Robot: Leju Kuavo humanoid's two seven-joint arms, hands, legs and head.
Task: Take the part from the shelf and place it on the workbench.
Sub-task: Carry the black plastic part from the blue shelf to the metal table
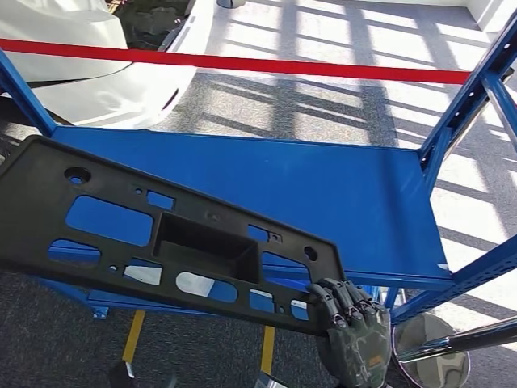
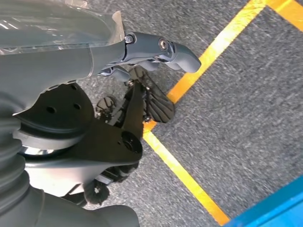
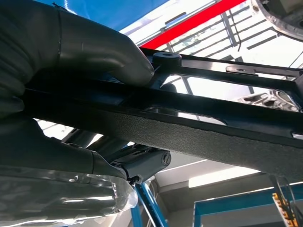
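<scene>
Your right hand (image 1: 352, 330) is clamped on the near right corner of the black part (image 1: 165, 234), fingers curled over its top edge in the head view, thumb (image 3: 103, 52) pressed on one face and the dark fingers (image 3: 143, 163) on the other in the right wrist view; that is the only grip you have. Your left hand (image 2: 143, 85) hangs toward the grey floor (image 2: 243, 104) beside a yellow line (image 2: 185, 175), holding nothing, its fingers loosely bent, so treat it as free. The part is a long flat moulded panel with many cut-outs and a recessed pocket in the middle; it sits tilted over the front edge of the blue shelf (image 1: 342, 194), and you cannot tell whether its far left end rests on the shelf or is lifted off it. Judge it stiff and fairly light, but long enough that a one-corner hold will let it swing and twist; the textured rim should not be slippery; thin ribs between openings could crack if levered. You would do better to bring the left hand under the opposite end or into a cut-out near the middle before carrying it toward the workbench.
</scene>
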